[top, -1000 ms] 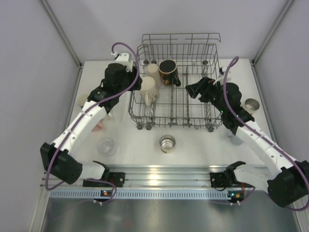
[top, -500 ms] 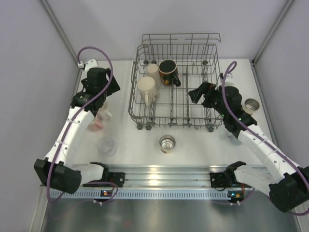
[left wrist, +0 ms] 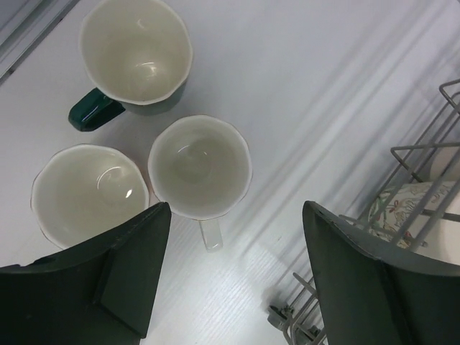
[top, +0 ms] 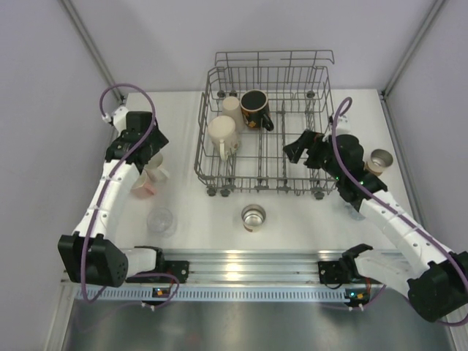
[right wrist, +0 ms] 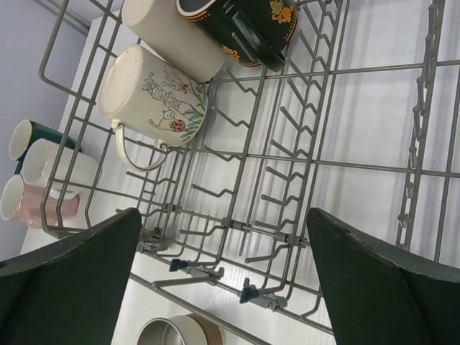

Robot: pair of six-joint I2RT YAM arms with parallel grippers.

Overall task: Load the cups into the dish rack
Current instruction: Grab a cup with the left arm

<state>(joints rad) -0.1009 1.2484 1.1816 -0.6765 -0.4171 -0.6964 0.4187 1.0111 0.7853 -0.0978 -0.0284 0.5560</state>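
The grey wire dish rack (top: 292, 95) stands at the table's back centre. It holds a cream illustrated mug (top: 221, 134), a plain cream cup (top: 232, 108) and a black mug (top: 256, 108), all standing on end. My left gripper (top: 148, 155) is open and empty above a group of cups left of the rack. In the left wrist view these are a dark green mug (left wrist: 136, 54), a white cup (left wrist: 200, 167) and a pink cup (left wrist: 90, 194), all upright. My right gripper (top: 296, 148) is open and empty over the rack's right side (right wrist: 345, 165).
A steel cup (top: 253, 216) stands in front of the rack and a clear cup (top: 160, 221) at the front left. A brown-banded cup (top: 380, 159) stands right of the rack. Grey walls close off both sides of the table.
My left arm has swung away from the rack's left side to over the cups at the left. My right gripper has drawn back a little towards the rack's right edge.
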